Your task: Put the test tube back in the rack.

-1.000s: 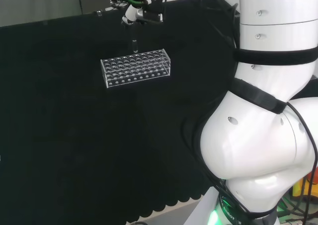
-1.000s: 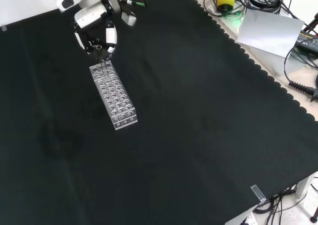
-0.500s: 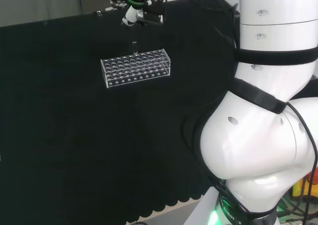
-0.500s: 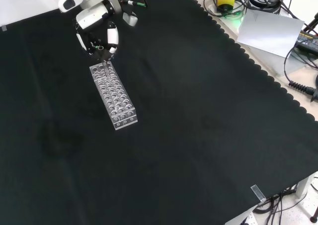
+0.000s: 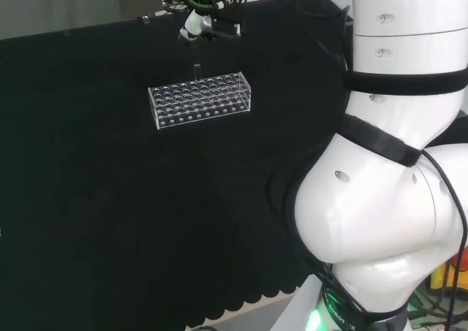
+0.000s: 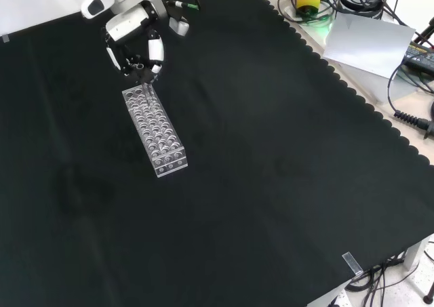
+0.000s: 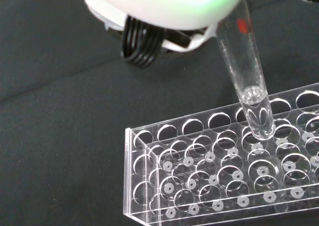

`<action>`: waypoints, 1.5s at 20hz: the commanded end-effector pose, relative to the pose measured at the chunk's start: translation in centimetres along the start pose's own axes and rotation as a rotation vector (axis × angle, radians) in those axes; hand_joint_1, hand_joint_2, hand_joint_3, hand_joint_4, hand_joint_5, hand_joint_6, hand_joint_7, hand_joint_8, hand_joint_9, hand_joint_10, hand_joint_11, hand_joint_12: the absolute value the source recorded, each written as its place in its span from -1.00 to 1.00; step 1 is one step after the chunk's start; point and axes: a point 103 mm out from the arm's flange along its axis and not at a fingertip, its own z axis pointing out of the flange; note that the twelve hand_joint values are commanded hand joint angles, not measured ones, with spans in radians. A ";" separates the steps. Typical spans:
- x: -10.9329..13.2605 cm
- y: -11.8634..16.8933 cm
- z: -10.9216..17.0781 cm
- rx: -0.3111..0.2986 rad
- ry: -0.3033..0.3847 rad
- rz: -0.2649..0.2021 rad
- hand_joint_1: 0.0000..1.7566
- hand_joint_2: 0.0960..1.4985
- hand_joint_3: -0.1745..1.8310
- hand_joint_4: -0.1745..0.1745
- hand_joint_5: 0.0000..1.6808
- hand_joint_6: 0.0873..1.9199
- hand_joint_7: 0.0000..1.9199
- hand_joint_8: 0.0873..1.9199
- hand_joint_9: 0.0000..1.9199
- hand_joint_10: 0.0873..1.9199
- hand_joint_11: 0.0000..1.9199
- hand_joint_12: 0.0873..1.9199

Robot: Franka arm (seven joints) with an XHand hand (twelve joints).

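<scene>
We see the hand [image 6: 133, 41] poised over the far end of the clear rack [image 6: 154, 130] in the front view, fingers curled down around a test tube [image 7: 247, 76]. From the wrist, the tube hangs tilted, its rounded tip just above the rack's [image 7: 224, 171] top holes near one long edge. In the head view, the hand [image 5: 208, 23] sits above the rack's [image 5: 200, 99] back edge on the black cloth [image 5: 110, 199].
</scene>
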 end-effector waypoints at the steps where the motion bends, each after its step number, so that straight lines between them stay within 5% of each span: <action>1: 0.0 -0.1 0.4 0.011 -0.020 0.001 0.41 -0.32 -0.13 -1.00 0.78 -0.82 0.95 -0.79 0.88 -0.89 0.36 -0.09; 30: 1.0 0.1 2.0 0.033 -0.014 -0.018 0.41 -0.32 -0.13 -1.00 0.78 -0.82 0.95 -0.79 0.88 -0.89 0.36 -0.09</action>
